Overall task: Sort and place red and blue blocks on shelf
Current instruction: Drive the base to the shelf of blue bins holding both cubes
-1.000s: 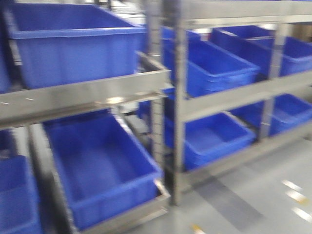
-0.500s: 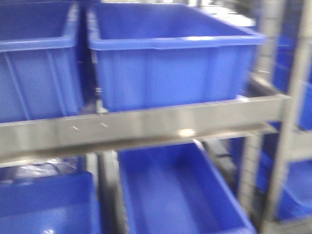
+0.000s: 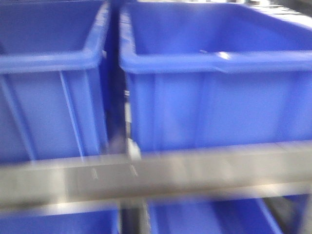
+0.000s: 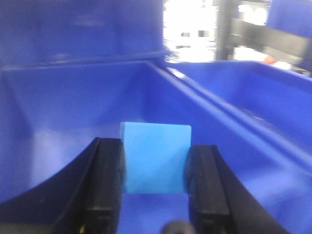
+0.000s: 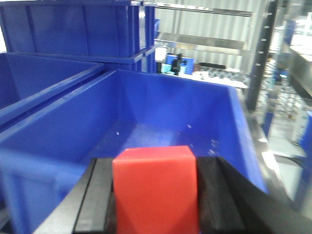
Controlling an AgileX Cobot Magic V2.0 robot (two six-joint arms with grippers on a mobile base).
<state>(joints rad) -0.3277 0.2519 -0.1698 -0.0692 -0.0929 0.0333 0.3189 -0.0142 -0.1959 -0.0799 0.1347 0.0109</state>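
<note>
Though the front view is blurred, two bins (image 3: pixel 219 102) seem to stand side by side above the shelf (image 3: pixel 195 170) rail. The left gripper (image 4: pixel 154 165) clamps the blue block (image 4: pixel 156 153) over a bin floor (image 4: pixel 58 146) stretching toward 12 o'clock; the right gripper (image 5: pixel 156 195) clamps the red block (image 5: pixel 155 180) likewise.

light-blue matte cube (image 4: pixel 155 157): plain | bright red matte cube (image 5: pixel 156 187): plain | big plastic bin on left (image 3: pixel 48 97) and big plastic bin on right (image 3: pixel 214 92): deep blue, plain | steel shelf rail (image 3: pixel 156 178): dull grey with pale glare | left gripper (image 4: pixel 155 165) fingers (image 4: pixel 105 190): black
</note>
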